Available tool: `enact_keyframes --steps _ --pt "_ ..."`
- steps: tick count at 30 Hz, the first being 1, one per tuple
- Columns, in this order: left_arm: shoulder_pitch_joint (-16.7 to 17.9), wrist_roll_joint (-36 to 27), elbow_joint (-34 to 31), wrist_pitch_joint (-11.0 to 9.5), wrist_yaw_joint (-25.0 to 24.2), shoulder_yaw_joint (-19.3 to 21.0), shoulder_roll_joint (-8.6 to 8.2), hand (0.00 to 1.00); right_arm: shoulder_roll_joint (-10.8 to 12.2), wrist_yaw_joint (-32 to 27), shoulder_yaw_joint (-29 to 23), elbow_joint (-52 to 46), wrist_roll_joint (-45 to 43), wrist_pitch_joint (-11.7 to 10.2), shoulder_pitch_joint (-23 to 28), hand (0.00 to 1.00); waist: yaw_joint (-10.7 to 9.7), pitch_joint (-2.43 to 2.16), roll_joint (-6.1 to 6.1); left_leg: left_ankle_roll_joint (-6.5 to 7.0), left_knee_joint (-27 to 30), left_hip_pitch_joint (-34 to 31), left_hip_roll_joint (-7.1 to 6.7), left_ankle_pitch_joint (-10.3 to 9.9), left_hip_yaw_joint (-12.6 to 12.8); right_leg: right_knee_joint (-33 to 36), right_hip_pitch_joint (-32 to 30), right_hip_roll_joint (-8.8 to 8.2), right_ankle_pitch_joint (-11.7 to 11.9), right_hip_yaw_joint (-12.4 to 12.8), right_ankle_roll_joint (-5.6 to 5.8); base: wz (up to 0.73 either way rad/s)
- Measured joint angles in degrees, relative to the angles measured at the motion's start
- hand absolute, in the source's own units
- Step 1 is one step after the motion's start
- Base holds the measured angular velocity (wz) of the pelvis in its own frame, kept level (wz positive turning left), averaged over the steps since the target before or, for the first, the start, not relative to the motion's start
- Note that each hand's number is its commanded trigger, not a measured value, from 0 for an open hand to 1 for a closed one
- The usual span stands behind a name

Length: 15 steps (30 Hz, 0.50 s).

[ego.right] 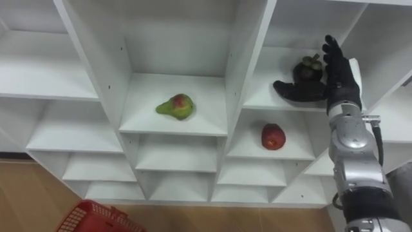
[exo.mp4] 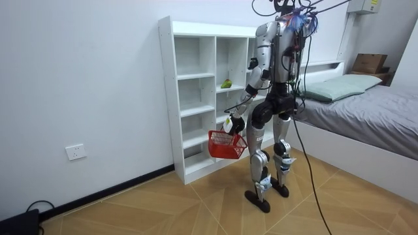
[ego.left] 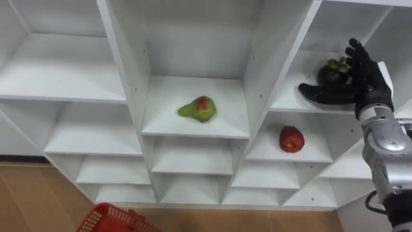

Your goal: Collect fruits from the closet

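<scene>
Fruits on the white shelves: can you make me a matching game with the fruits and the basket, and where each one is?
Things: 1 pear; 2 red apple; 3 dark fruit; 4 red basket.
Places: A next to the open right robot hand; B hanging from the left robot hand; C middle column shelf; D shelf just below the dark fruit.
Pairs: 1-C; 2-D; 3-A; 4-B.

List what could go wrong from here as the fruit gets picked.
1. The right hand is open around the dark fruit near the front of the shelf. A nudge before the fingers close could roll it away or off the edge.
2. The basket hangs low from the left hand, far from the right one, so the fruit could slip on the way or miss it.
</scene>
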Motion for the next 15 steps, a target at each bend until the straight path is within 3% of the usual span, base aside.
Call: enact_keyframes --steps 5,15 --pt "0.0 0.0 0.1 0.3 1.1 0.0 0.0 1.0 -0.4 0.9 0.0 2.0 -0.1 -0.4 -0.7 0.0 -0.1 -0.37 0.37 -0.06 -0.1 0.1 0.04 0.0 -0.2 0.0 0.3 0.03 0.0 -0.3 -0.03 0.01" --pt "-0.1 0.0 1.0 1.1 2.5 0.0 0.05 1.0 -0.6 3.0 -0.1 6.0 -2.0 -0.7 -1.0 0.03 -0.1 -0.71 -0.6 -0.07 0.0 0.7 -0.02 0.0 -1.0 -0.1 1.3 0.0 0.0 -1.0 -0.04 0.04"
